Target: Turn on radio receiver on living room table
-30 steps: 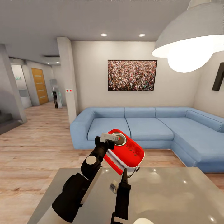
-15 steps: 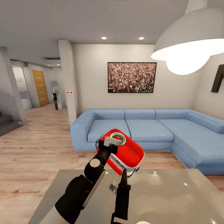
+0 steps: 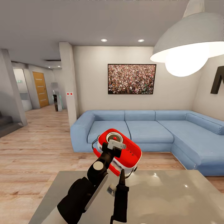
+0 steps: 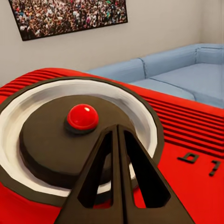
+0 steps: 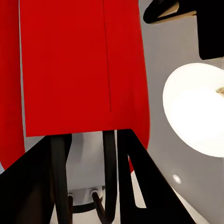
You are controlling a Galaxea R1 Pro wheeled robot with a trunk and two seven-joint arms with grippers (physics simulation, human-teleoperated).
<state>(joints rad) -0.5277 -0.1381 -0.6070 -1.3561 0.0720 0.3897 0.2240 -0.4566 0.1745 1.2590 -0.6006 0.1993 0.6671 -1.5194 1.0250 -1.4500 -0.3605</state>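
Note:
The red radio receiver (image 3: 130, 153) hangs tilted in the air above the far edge of the glossy grey table (image 3: 174, 199). My right gripper (image 3: 122, 175) reaches up from below and is shut on its thin metal handle (image 5: 109, 177), the red body (image 5: 70, 65) just beyond the fingers. My left gripper (image 3: 114, 145) is shut, and its joined tips (image 4: 116, 129) rest on the dark round disc on the radio's face, just beside the small red button (image 4: 82, 116). The white ring and red ribbed casing (image 4: 186, 140) surround that disc.
A blue corner sofa (image 3: 140, 127) stands behind the table under the crowd picture (image 3: 132, 78). The big grey dome lamp (image 3: 186, 43) hangs at the upper right. A white pillar (image 3: 68, 81) and a hallway with an orange door (image 3: 40, 88) lie to the left.
The radio has turned so its round face shows more, and my left gripper has slid across that face toward the red button. The view has shifted slightly.

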